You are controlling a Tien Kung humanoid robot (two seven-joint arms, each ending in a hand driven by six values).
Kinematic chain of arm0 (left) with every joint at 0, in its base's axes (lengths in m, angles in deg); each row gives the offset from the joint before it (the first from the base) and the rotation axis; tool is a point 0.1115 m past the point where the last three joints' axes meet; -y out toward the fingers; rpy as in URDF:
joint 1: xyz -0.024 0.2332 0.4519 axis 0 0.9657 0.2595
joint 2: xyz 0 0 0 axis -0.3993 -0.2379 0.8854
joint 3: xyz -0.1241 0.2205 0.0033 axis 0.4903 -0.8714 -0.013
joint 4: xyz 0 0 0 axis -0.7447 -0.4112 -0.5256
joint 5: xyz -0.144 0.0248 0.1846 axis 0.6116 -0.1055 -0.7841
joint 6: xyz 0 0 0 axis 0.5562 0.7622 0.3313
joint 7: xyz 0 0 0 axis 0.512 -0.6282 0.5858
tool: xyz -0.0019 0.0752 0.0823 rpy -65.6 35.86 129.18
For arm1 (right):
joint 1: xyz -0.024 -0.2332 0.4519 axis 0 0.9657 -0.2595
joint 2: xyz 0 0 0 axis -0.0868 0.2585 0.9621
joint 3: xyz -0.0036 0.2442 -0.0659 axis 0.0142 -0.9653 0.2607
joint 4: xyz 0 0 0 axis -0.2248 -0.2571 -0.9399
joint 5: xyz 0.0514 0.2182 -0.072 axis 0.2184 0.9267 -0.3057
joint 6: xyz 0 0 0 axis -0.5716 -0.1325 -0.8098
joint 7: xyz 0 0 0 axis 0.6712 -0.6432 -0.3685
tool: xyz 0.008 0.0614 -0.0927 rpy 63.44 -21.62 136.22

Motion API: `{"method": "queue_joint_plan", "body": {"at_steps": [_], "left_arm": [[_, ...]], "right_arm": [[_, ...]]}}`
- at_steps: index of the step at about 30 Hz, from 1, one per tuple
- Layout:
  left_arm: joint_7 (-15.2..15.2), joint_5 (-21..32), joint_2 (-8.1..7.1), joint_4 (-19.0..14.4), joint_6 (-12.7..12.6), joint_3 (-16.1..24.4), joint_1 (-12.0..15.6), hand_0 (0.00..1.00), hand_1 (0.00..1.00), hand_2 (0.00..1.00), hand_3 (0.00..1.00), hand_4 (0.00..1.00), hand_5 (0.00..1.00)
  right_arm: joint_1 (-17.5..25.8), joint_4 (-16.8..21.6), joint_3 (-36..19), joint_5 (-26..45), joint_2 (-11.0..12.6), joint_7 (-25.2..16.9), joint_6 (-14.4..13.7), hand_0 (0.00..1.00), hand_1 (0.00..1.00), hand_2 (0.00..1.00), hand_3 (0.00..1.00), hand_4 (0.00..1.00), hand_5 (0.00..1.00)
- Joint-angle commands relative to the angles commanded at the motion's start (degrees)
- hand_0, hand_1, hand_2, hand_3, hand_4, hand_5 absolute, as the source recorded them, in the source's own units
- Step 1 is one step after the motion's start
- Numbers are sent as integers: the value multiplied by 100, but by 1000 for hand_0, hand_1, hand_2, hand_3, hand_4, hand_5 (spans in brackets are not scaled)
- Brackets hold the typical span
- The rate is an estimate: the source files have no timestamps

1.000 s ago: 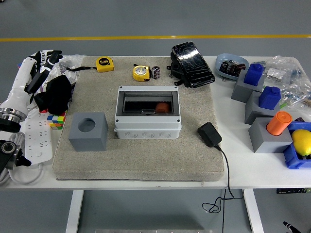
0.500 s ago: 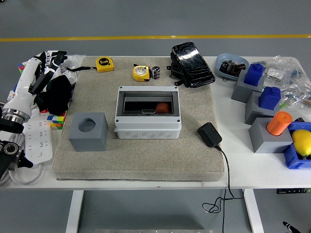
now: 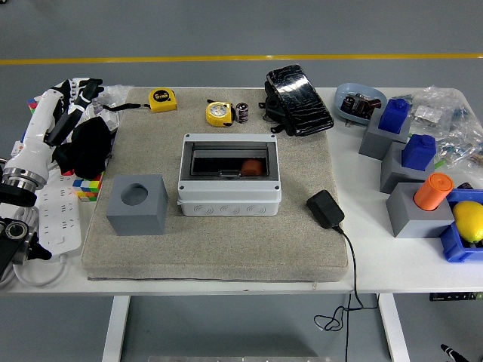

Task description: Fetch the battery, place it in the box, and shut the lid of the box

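Currently: box (image 3: pixel 229 179) on mat, tinted lid down, orange item inside; battery (image 3: pixel 242 112) stands behind, well apart; left hand (image 3: pixel 81 92) empty, fingers loosely spread.

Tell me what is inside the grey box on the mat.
Through the dark lid of the grey box an orange-red rounded object shows at right. The rest of the interior is too dark to make out.

A white table (image 3: pixel 392 275) stands on a grey floor (image 3: pixel 226 30) crossed by a yellow line (image 3: pixel 226 58).
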Motion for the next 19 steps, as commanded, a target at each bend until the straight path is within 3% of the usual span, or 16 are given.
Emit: {"method": "queue_joint_plan", "body": {"at_steps": [19], "left_arm": [[-2,25,-21,-1,57,-93,-14,749,764,735,735,998,998]], "right_arm": [[44,2,-5,-15,17,-2,17,660,621,599,545,939,456]]}}
